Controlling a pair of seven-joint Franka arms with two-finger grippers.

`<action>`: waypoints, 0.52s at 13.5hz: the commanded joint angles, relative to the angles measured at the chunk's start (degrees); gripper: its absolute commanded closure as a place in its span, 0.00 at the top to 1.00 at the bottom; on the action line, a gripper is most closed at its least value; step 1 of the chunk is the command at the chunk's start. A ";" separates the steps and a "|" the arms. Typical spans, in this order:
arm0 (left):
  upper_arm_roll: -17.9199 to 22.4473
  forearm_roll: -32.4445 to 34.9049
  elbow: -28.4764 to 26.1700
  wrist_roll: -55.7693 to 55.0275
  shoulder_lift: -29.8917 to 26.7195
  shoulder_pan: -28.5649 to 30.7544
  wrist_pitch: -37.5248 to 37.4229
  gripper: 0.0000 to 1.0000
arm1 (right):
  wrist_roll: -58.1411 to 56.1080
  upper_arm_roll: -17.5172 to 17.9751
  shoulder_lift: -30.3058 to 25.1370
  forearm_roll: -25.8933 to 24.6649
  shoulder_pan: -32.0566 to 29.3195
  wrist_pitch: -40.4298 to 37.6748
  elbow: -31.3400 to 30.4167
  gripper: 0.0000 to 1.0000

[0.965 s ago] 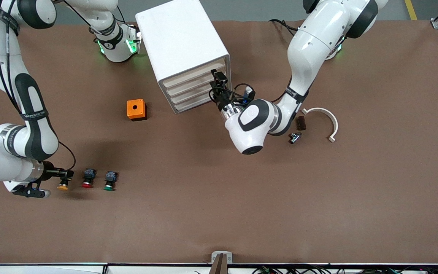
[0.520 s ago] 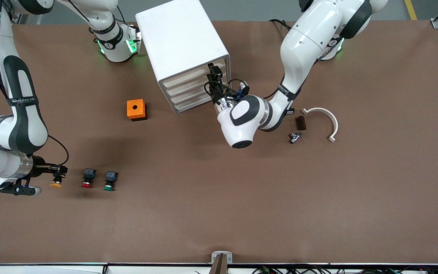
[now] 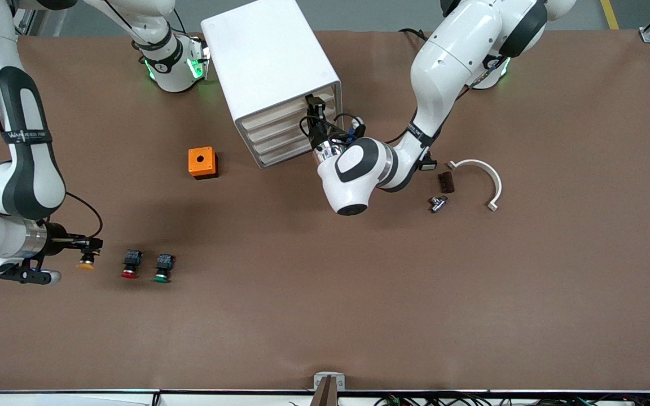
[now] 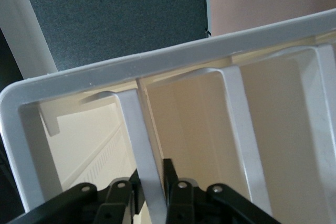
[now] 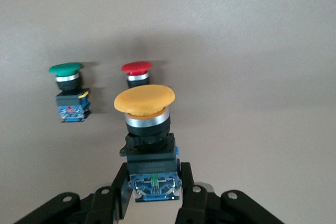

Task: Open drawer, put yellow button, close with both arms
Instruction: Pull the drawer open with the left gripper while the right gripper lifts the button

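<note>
The drawer (image 3: 286,110) is the topmost of the white cabinet (image 3: 268,56) and looks closed. My left gripper (image 3: 312,105) is at its front, shut on the drawer's thin white front lip (image 4: 137,129), with one black finger (image 4: 176,182) on each side of it. My right gripper (image 3: 92,244) is shut on the black-and-blue body of the yellow button (image 3: 85,261), holding it cap-outward well above the table toward the right arm's end. In the right wrist view the yellow button (image 5: 145,100) sits between the fingers (image 5: 191,192).
A red-capped button (image 3: 130,265) and a green-capped button (image 3: 163,268) stand in a row beside the held one. An orange box (image 3: 202,162) lies near the cabinet. A white curved piece (image 3: 486,172), a dark block (image 3: 446,182) and a metal part (image 3: 437,203) lie toward the left arm's end.
The left gripper moved in along the cabinet front and shut on the top drawer's lip. The right gripper lifted the yellow button off the table and away from the red button.
</note>
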 commanded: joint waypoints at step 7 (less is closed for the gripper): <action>0.88 -1.77 0.64 -0.28 0.94 0.77 0.16 0.12 | 15.43 0.14 -6.53 6.47 5.24 -9.52 -0.89 0.04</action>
